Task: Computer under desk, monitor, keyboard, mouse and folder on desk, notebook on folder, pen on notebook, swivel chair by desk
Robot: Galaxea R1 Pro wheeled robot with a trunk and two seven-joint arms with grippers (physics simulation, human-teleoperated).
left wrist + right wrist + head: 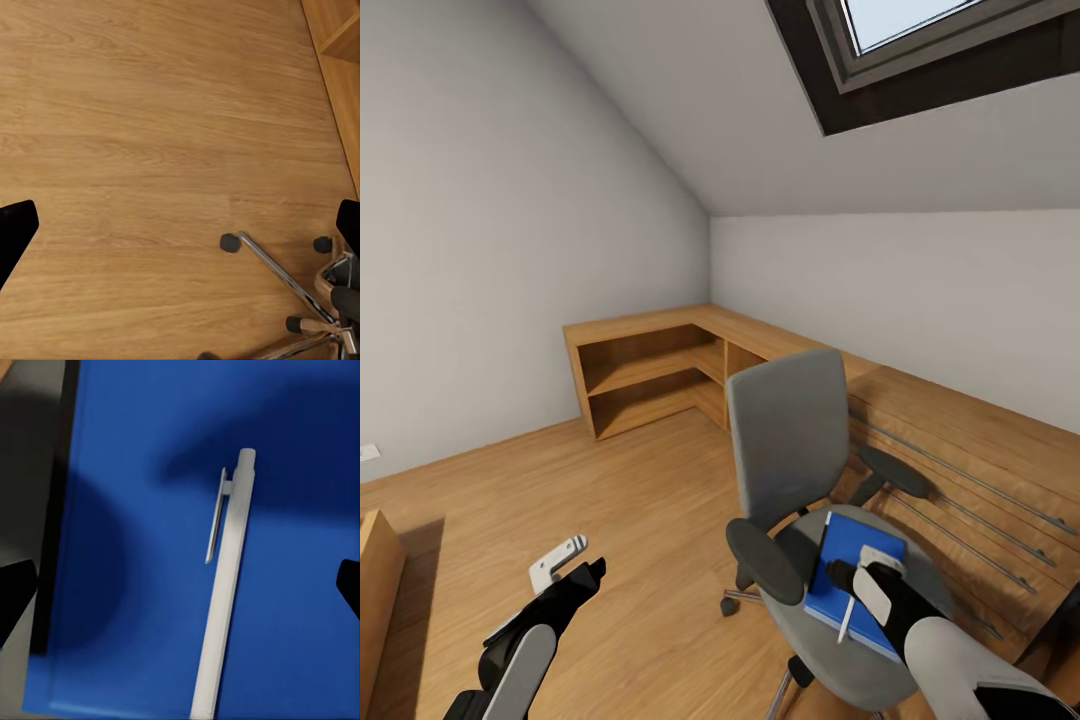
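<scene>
Our left arm reaches forward and low at the left of the head view, with its wrist angled downward. Our left gripper is empty, and its fingers stand wide apart at the two edges of the left wrist view. Our right arm extends forward at the right of the head view, with its wrist angled downward. Our right gripper points down with its jaws spread wide, and its fingertips grip nothing.

My attic home room, sloped ceiling with skylight, wood floor, low wooden shelving, grey office chair.
</scene>
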